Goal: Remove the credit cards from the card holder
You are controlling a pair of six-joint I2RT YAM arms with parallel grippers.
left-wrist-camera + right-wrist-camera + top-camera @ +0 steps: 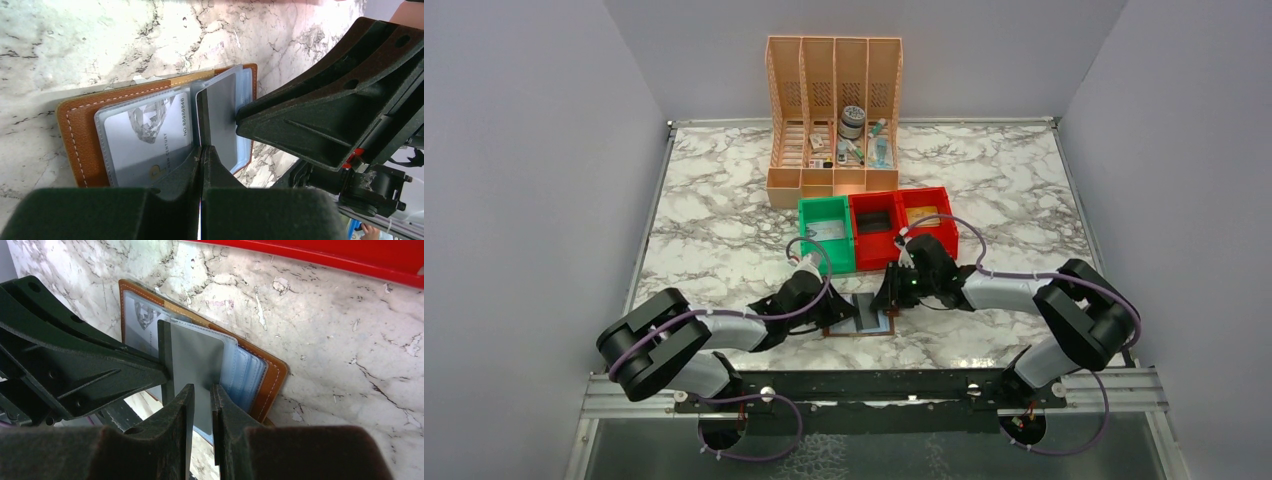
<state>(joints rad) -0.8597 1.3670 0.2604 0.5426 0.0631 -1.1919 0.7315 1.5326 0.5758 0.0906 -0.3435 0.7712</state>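
The brown card holder (869, 322) (80, 130) (272, 375) lies open on the marble between my two grippers. A pale printed credit card (150, 135) sits in a clear sleeve on its left half. A grey credit card (221, 120) (197, 355) stands up from the middle sleeves. My left gripper (852, 312) (202, 149) (162, 371) is shut on that card's long edge. My right gripper (889, 300) (240, 119) (202, 389) stands with a narrow gap between its jaws, its tips against the grey card's sleeve. Pale blue sleeves (247, 375) fan out beside it.
A green bin (826, 232) and two red bins (874, 228) (929, 215) stand just beyond the holder; a red rim (310, 252) shows in the right wrist view. A peach file organiser (834, 110) with small items stands at the back.
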